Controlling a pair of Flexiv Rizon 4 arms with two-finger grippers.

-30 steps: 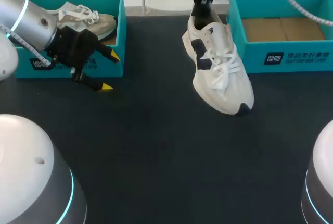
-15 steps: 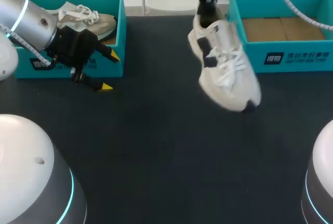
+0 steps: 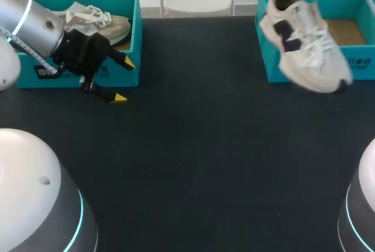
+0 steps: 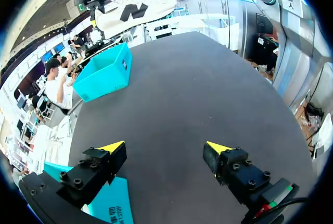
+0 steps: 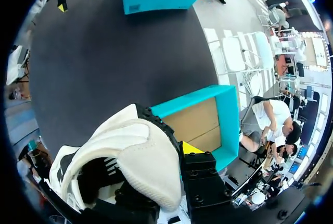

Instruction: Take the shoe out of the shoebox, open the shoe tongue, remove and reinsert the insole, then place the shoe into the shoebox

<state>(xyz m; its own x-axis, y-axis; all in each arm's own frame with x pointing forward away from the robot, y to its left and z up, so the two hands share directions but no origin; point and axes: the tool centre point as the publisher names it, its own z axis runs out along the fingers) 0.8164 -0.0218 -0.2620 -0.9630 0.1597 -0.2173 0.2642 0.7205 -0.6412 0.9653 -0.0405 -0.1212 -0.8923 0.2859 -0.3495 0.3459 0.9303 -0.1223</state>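
- Two shoes: my right gripper [image 5: 165, 157] clamps the white shoe [image 3: 307, 47] by its heel, over the right shoebox [image 3: 358, 67] front wall; the second shoe [image 3: 96, 23] lies in the left shoebox [image 3: 136, 29].
- My left gripper [image 3: 123, 80] stands with fingers apart, empty, just beside that second box.

Two teal shoeboxes: the left shoebox [image 3: 136, 41] and the right shoebox [image 3: 270, 67]. Two shoes: a white shoe [image 3: 304, 50] with dark patches and a beige shoe [image 3: 102, 24]. Two yellow-tipped grippers: the left gripper [image 3: 123, 80] and the right gripper [image 5: 171, 161]. One dark table [image 3: 187, 158].
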